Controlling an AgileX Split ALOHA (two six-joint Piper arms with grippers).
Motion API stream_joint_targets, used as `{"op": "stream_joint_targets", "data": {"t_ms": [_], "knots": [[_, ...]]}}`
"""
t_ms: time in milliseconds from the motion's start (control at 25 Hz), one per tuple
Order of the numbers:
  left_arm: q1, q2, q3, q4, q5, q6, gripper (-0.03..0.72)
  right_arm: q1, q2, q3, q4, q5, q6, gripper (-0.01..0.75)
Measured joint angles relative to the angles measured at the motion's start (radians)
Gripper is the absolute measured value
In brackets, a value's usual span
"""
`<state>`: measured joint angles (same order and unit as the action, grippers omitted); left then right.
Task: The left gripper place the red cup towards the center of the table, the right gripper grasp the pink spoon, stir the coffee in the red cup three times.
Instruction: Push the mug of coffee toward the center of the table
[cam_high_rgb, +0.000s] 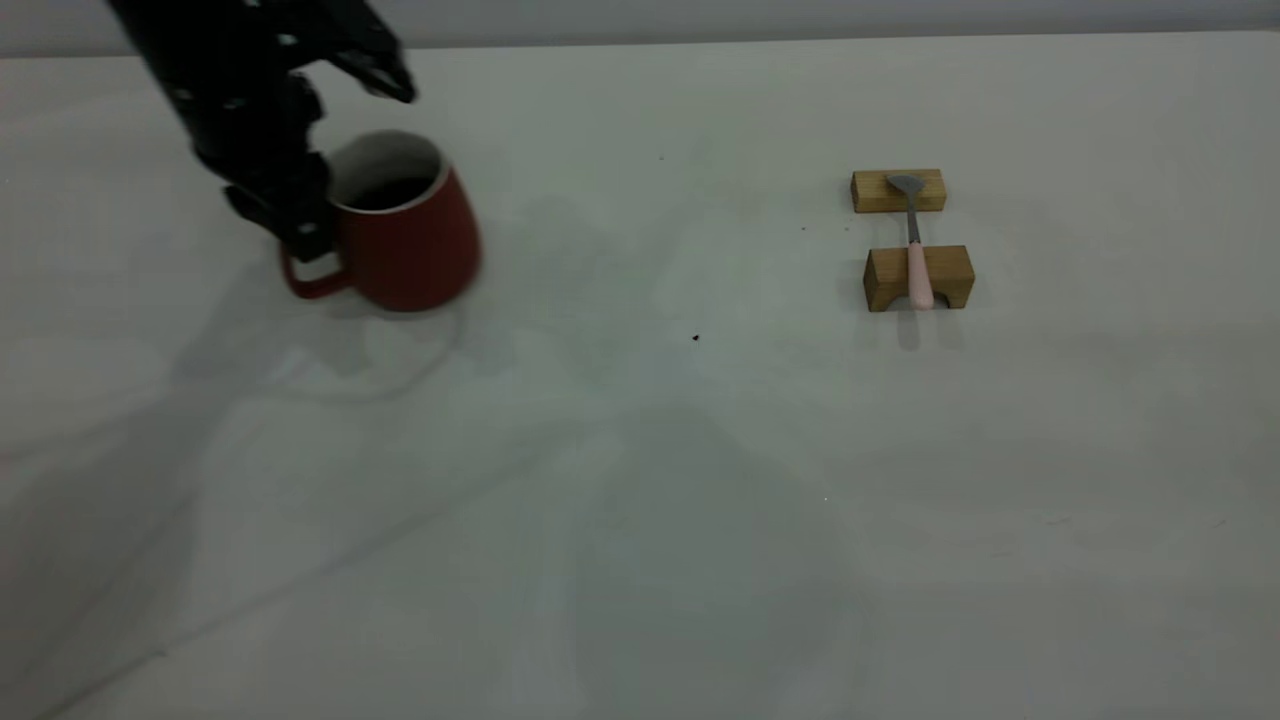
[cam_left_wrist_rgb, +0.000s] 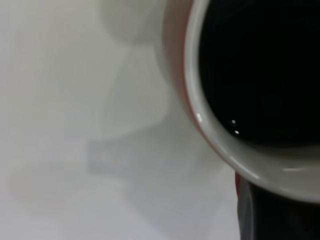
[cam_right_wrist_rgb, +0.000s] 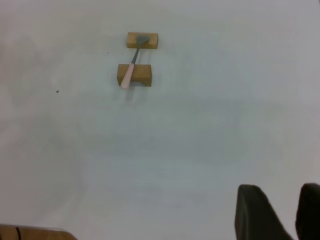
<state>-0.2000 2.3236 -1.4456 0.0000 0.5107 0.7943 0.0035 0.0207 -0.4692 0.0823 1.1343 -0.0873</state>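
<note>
The red cup (cam_high_rgb: 410, 240) stands at the table's (cam_high_rgb: 640, 480) far left, with dark coffee (cam_high_rgb: 392, 192) inside. My left gripper (cam_high_rgb: 308, 232) comes down from above and is shut on the cup's handle. In the left wrist view the white rim (cam_left_wrist_rgb: 210, 135) and coffee (cam_left_wrist_rgb: 260, 70) fill the right part of the picture, and one dark finger (cam_left_wrist_rgb: 280, 215) shows against the cup. The pink spoon (cam_high_rgb: 917, 262) lies across two wooden blocks at the right, seen also in the right wrist view, where the spoon (cam_right_wrist_rgb: 130, 74) is small. My right gripper (cam_right_wrist_rgb: 296, 212) is open, far from the spoon.
The spoon's bowl rests on the farther tan block (cam_high_rgb: 870, 190) and its handle on the nearer, notched block (cam_high_rgb: 950, 275). A small dark speck (cam_high_rgb: 696, 338) marks the middle of the table. A wooden edge (cam_right_wrist_rgb: 35, 232) shows in the right wrist view.
</note>
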Motion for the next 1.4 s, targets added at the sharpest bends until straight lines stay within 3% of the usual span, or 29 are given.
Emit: {"op": "stream_joint_targets", "data": {"t_ms": [640,1280,1400], "knots": [[-0.207,0.002,-0.016,0.000,-0.014,-0.044,0.206,0.000,0.000,0.000,0.000,0.000,0.000,0.244],[-0.219,0.022,-0.026,0.000,-0.011,-0.073,0.206,0.000,0.000,0.000,0.000,0.000,0.000,0.244],[-0.219,0.022,-0.031,0.000,-0.008,-0.088,0.239,0.000,0.000,0.000,0.000,0.000,0.000,0.244]]}}
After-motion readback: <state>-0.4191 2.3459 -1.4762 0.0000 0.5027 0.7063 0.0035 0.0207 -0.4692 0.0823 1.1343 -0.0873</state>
